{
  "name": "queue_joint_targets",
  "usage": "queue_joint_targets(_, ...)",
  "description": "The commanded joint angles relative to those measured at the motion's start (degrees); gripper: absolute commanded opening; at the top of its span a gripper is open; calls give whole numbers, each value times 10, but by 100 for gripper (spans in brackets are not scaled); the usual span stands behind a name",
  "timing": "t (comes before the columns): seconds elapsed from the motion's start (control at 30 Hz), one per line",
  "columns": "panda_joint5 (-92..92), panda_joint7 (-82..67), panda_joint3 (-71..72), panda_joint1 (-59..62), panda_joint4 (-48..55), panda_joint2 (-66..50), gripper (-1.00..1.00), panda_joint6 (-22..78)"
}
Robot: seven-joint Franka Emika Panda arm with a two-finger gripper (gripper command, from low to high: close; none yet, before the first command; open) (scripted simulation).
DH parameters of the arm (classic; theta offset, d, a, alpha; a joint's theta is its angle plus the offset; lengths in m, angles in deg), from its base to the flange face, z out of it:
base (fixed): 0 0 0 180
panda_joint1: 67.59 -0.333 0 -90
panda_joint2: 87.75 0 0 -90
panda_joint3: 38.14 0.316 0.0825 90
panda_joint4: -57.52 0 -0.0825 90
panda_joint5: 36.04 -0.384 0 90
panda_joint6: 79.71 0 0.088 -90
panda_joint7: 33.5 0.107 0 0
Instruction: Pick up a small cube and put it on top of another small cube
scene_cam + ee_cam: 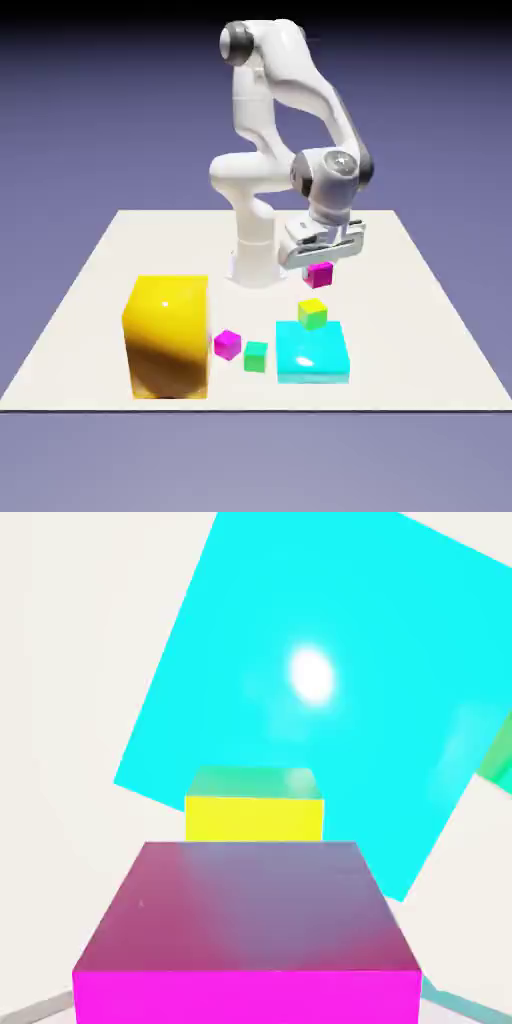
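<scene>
Gripping a magenta cube [320, 274] between the fingers [42, 1006], narrowed to its width. Needing, by the look of it, a careful lowering onto the yellow-green cube, nearly straight below the held cube. Partly out of sight in the hand view, so easy to misjudge for sideways aim; if released off-centre, likely to end in a tip or slide. Lined up with the held cube, though, so likely to give a good seat without a wrist turn.

No need to watch for the green cube [256, 357], off to the side of the target and unlikely to be knocked by a low approach or by opening fingers. Aim for the yellow-green cube [313, 313], below and ahead of the fingers; hard to tell whether on the cyan block [312, 352] or just behind it. Keep high until over it to avoid a snag. No need to leave room for the tall yellow block [169, 337], well away from the target.

Set on a pale, flat counter [400, 300], under all of this, with a plain blue-violet backdrop [80, 120] around, darkening to black at the top.
</scene>
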Motion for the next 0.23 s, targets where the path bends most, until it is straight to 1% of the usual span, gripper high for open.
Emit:
queue_joint_targets(0.0, 6, 4, 0, 0, -9, -16, -100, -25)
queue_joint_targets(0.07, 13, 10, 1, 1, -27, -49, -100, -75)
queue_joint_targets(0.1, 13, 11, 1, 1, -28, -51, -100, -78)
queue_joint_targets(0.13, 13, 11, 1, 1, -28, -51, 100, -78)
queue_joint_targets(0.17, 13, 11, 1, 1, -28, -51, 100, -78)
queue_joint_targets(0.2, 10, 8, 1, 1, -19, -34, 100, -53)
